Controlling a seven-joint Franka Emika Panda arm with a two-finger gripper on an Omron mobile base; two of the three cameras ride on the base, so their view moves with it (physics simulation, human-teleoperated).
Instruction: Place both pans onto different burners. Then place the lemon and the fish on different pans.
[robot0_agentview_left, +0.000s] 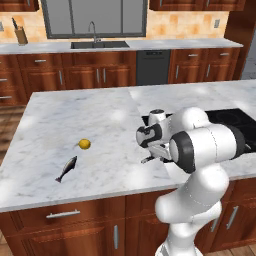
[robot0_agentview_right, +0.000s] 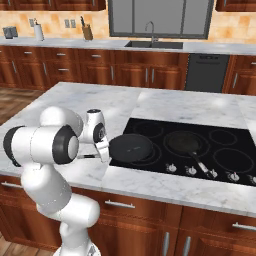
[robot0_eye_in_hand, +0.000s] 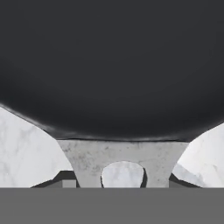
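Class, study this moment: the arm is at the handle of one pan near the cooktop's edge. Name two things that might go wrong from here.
1. The near pan overhangs the cooktop onto the counter; held by its handle alone, it might tip or twist.
2. The second pan sits close by on a burner; sliding the near pan further in might knock it.

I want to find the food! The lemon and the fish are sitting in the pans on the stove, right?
Not quite. In the left base view the lemon and the fish lie on the marble counter, away from the stove. The right base view shows nothing in either pan.
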